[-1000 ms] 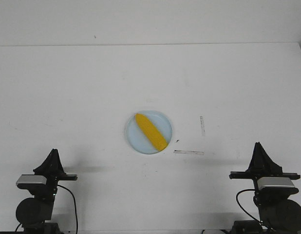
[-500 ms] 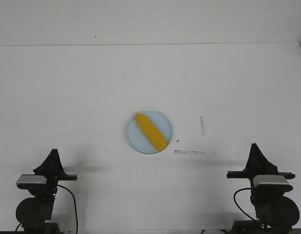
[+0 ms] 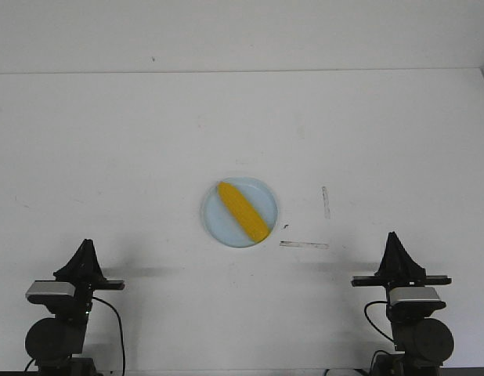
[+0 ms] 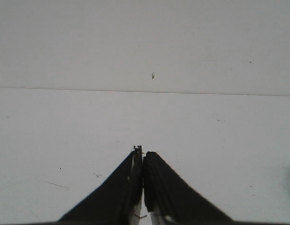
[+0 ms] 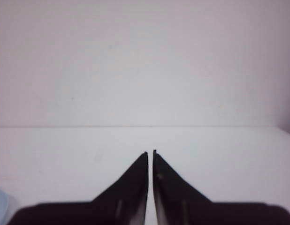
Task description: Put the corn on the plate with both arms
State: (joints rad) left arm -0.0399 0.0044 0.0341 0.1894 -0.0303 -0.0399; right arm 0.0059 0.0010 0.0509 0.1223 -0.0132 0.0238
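Corn on plate, both arms back at the near edge.
Left gripper (image 3: 86, 244) and right gripper (image 3: 394, 238) sit closed and empty near the worktop's (image 3: 109, 141) near corners; mid-worktop, the corn (image 3: 242, 211) lies diagonally across the plate (image 3: 218, 225).

One corn (image 3: 242, 211), one plate (image 3: 217, 225), two hands: left (image 3: 86, 244), right (image 3: 394, 236).

**Lots of room on the table**

The white table (image 3: 132, 141) is bare nearly all over. Only the plate (image 3: 261, 197) sits in the middle, with the corn (image 3: 242, 211) lying on it. The left gripper (image 3: 86, 249) waits at 8 o'clock from the plate, the right gripper (image 3: 395, 240) at 4 o'clock, both well apart from it.
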